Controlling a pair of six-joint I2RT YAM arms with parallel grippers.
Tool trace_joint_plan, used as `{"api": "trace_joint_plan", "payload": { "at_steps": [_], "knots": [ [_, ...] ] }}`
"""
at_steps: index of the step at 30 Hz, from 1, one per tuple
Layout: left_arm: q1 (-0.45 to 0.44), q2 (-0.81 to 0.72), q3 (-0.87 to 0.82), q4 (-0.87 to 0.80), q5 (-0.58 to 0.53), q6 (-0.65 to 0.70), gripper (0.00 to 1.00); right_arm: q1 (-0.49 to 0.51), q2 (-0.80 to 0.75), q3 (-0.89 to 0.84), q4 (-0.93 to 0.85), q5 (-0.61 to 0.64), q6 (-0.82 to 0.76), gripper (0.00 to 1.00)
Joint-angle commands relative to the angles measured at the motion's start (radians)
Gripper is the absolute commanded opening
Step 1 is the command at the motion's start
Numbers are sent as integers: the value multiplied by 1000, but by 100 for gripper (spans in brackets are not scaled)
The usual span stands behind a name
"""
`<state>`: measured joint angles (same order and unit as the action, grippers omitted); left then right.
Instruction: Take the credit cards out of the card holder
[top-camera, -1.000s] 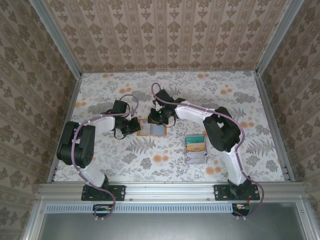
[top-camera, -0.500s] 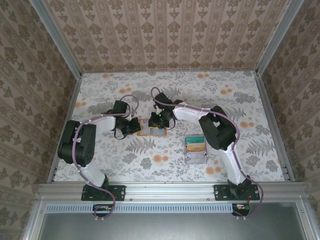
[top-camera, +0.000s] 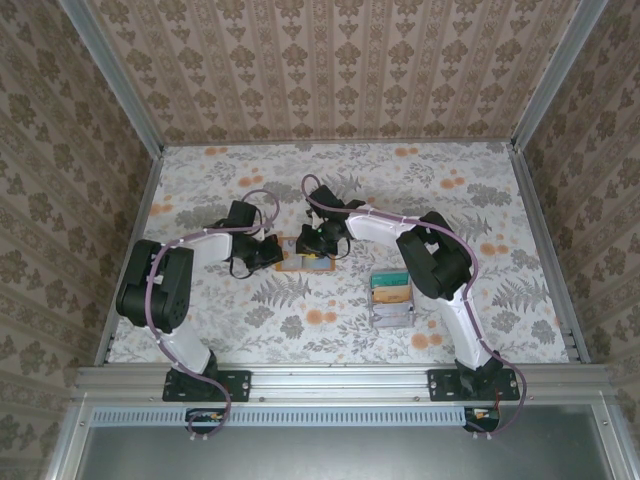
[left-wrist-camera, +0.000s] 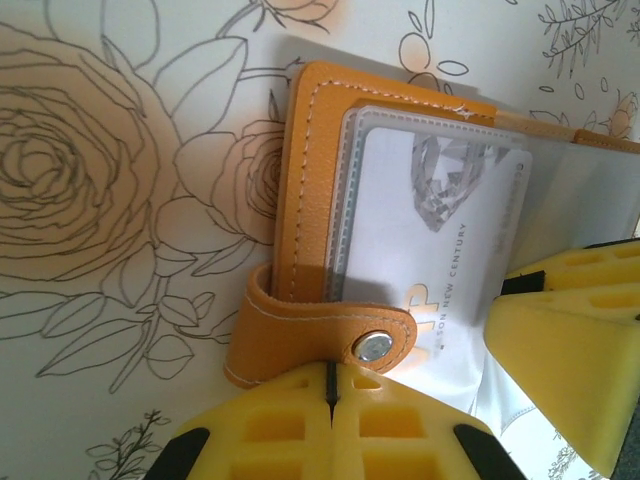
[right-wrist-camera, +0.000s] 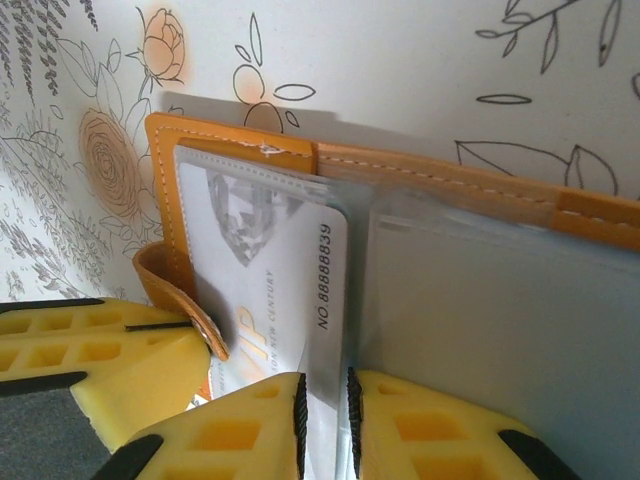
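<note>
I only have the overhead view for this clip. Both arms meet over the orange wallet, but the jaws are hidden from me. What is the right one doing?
Observer: The right gripper has its jaws partly open on the edge of a white card, which sits in a clear sleeve.
Operator: And the left one?
Observer: The left gripper has its jaws shut, with the tips against the snap strap. I can't tell whether it is pinching or just pressing.
Operator: Is the wallet open?
Observer: Yes, the wallet lies open and flat, with the strap unsnapped.
</note>
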<state>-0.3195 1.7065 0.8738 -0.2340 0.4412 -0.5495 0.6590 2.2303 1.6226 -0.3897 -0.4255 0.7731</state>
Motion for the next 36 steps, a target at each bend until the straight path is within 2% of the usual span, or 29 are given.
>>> {"api": "trace_joint_plan", "payload": {
  "at_steps": [1,7,11,19,35,36],
  "knots": [
    [-17,40,-3,-28,9,-9,0,10,30,4,21,-38,29,22],
    [-20,35,-6,-34,-3,-10,0,10,23,-15,39,-41,43,13],
    [-18,35,-8,-37,-11,-12,0,5,12,-28,45,-35,44,0],
    [2,13,-17,-53,-41,-21,0,-22,-55,-97,59,19,46,0],
    [10,17,-11,-52,-33,-24,0,-42,-98,-147,70,31,46,0],
    [8,20,-10,-52,-31,-24,0,-42,-100,-155,89,23,50,3]
  ]
}}
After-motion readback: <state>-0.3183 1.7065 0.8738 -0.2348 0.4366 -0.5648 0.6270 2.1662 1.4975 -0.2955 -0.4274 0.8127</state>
